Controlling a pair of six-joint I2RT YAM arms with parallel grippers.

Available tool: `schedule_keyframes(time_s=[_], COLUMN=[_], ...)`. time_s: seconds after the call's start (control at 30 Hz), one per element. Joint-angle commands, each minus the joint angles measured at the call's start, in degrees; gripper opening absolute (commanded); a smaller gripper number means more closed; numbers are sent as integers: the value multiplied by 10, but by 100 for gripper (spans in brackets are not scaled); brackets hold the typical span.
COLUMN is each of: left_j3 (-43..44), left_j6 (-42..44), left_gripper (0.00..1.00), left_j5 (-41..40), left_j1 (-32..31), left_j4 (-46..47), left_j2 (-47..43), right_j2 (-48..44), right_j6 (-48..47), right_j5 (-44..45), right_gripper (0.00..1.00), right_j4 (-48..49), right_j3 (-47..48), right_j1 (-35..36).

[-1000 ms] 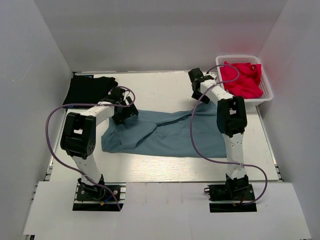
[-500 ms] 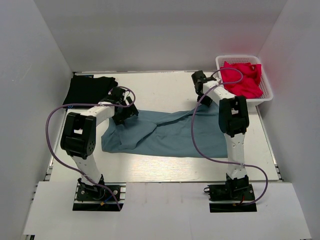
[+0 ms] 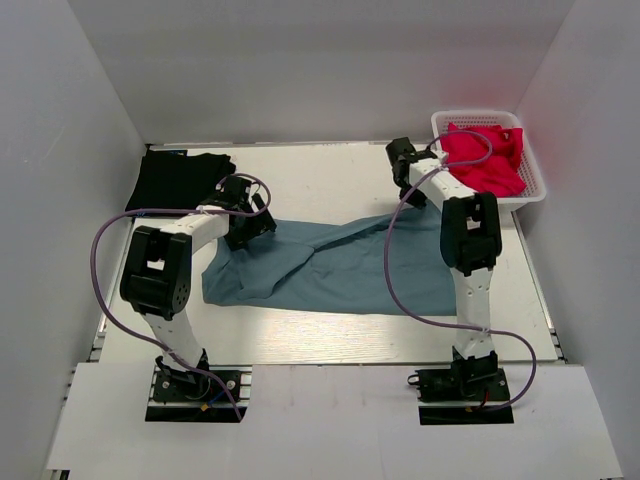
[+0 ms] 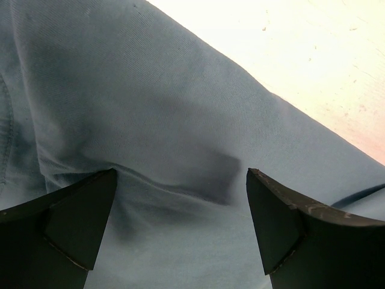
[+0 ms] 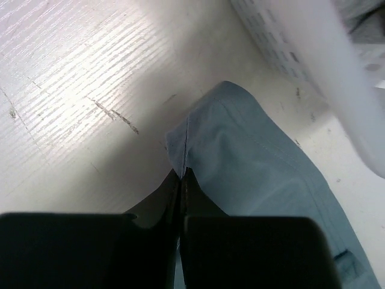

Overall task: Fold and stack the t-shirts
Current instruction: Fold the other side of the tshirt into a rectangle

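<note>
The blue shirt (image 3: 330, 265) lies crumpled across the middle of the table (image 3: 320, 175), its long axis running 9 to 3 o'clock, and each arm works the far corner on its own side. The right gripper (image 5: 181, 174) is pinched tight on the shirt's 1 o'clock corner. In the wrist view a seam runs straight in between the closed fingers, and the cloth tip pokes out past them toward 12. The white basket (image 3: 535, 170) of red cloth (image 3: 485, 155) sits just beside that corner at 2 o'clock, so any lift looks best drawn away from it. The left gripper (image 4: 181, 173) is spread wide at the shirt's 10 o'clock corner. Its fingers straddle a raised fold of cloth, one on each side, with nothing gripped yet. The coming move seems to turn on that fold lying squarely between the left fingers, ready for them to shut on it. The black shirt (image 3: 180, 178) sits apart at the table's 10 o'clock corner, nearer the left arm. No brand, label or writing can be read anywhere.
</note>
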Motion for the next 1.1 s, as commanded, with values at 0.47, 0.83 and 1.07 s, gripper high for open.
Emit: schedule_keyframes(time_s=[0.47,0.83,1.07], left_j3=[-40,-56,-62], left_j6=[2,2,2], left_gripper=[100,100,100], left_j5=[-62,-78,-96], left_j1=[4,9,9], left_j4=[-80,-101,-112], left_j2=[6,-11,-16], right_j2=[-340,-414,-466], right_j6=[27,107,201], right_j5=[-11,56,117], right_gripper=[0,5,13], right_j4=[117,141,74], right_j3=[-367,-512,-569], right_j1=[1,-4,-15])
